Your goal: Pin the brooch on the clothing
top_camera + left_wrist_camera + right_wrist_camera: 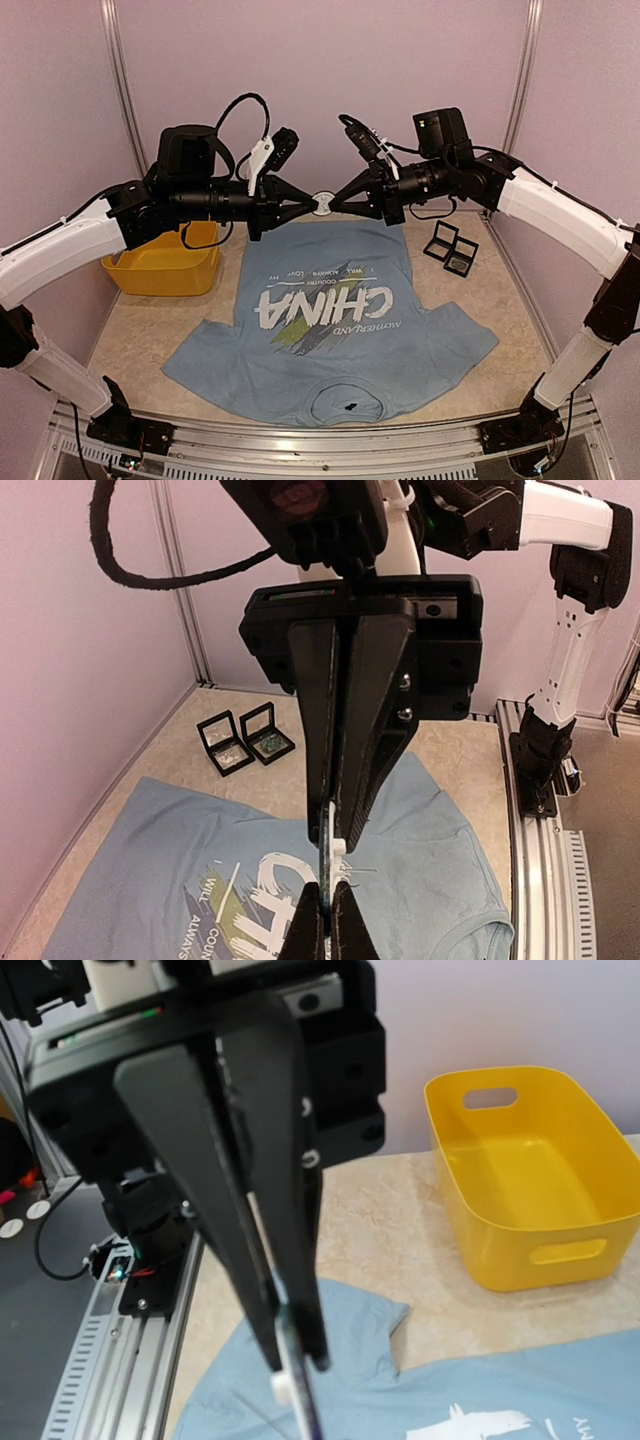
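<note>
The brooch [322,205], a small round white disc, hangs in the air above the far hem of the clothing [330,340], a light blue T-shirt with white "CHINA" lettering lying flat on the table. My left gripper [305,205] is shut on the brooch from the left. My right gripper [340,203] is shut on it from the right, tip to tip with the left. The left wrist view shows the brooch [335,855] edge-on, with a white clasp and a thin pin sticking out to the right. In the right wrist view the brooch [300,1400] sits between the shut fingertips [318,1355].
A yellow bin [165,265] stands at the back left beside the shirt. Two black display boxes [451,248] lie at the back right. Pink walls close the back and sides. A metal rail [320,445] runs along the near edge.
</note>
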Action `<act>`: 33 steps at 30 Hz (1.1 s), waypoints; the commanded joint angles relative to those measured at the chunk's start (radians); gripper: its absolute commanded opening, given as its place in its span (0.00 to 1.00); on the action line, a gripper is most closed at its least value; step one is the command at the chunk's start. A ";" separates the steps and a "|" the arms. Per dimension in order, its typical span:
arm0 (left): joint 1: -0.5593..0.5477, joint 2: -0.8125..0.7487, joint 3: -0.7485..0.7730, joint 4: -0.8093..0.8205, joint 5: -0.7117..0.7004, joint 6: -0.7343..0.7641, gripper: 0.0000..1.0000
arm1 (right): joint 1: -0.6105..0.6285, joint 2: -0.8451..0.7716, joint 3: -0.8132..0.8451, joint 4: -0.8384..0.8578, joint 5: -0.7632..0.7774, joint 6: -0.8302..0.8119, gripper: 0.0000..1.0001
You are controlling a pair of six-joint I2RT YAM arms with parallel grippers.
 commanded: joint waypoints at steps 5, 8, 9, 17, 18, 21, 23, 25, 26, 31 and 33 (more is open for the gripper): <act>-0.007 0.054 0.038 -0.044 0.072 0.015 0.00 | -0.003 -0.011 -0.020 0.050 0.004 0.022 0.09; -0.007 0.056 0.040 -0.046 0.077 0.019 0.00 | -0.003 -0.012 -0.023 0.048 0.008 0.025 0.04; -0.006 0.057 0.041 -0.046 0.077 0.020 0.00 | -0.003 -0.013 -0.024 0.048 0.012 0.024 0.03; -0.004 0.064 0.043 -0.036 0.049 0.004 0.00 | -0.003 -0.022 -0.052 0.044 0.016 0.019 0.00; -0.001 0.067 0.040 -0.026 0.022 -0.013 0.14 | -0.007 -0.027 -0.068 0.049 0.032 0.023 0.00; 0.022 0.076 0.009 0.006 -0.089 -0.083 0.57 | -0.043 -0.051 -0.169 0.093 0.147 0.083 0.00; 0.052 0.087 -0.034 0.009 -0.175 -0.142 0.61 | -0.087 -0.069 -0.280 0.136 0.260 0.163 0.00; 0.085 0.100 -0.096 0.004 -0.244 -0.219 0.61 | -0.124 -0.088 -0.402 0.186 0.337 0.258 0.00; 0.097 0.105 -0.133 0.001 -0.276 -0.256 0.60 | -0.131 -0.098 -0.469 0.214 0.378 0.295 0.00; 0.122 0.142 -0.371 0.018 -0.363 -0.403 0.57 | -0.145 -0.125 -0.729 0.327 0.505 0.428 0.00; 0.127 0.167 -0.449 0.027 -0.386 -0.458 0.55 | -0.154 -0.122 -0.807 0.358 0.529 0.463 0.00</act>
